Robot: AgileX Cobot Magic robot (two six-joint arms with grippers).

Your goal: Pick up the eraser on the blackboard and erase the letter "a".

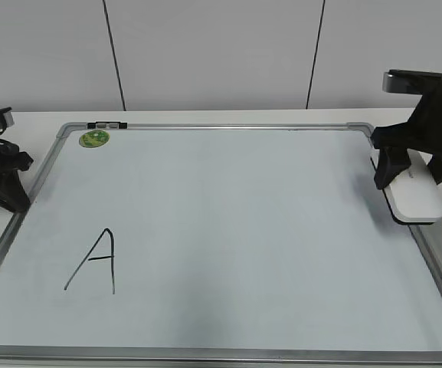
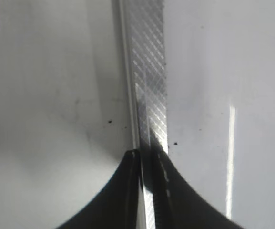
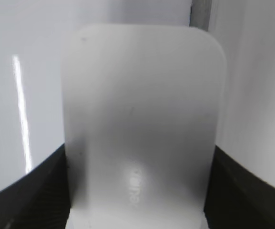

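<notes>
The blackboard [image 1: 228,230] has a smooth, glossy white face and a silvery metal frame with a fine cross-hatched texture. The eraser [image 3: 142,119] looks like smooth, faintly shiny white plastic.

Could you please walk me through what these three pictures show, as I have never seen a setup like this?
This is a robot with two arms. One picture looks down at the table from the front; the other two come from cameras on each wrist.

On the table lies a whiteboard with a capital "A" drawn on it and a green sticker near a far corner.

The right hand sits over a flat white eraser at the board's right edge, its dark fingers on either side. The left hand rests by the board's left frame, holding nothing visible.
</notes>
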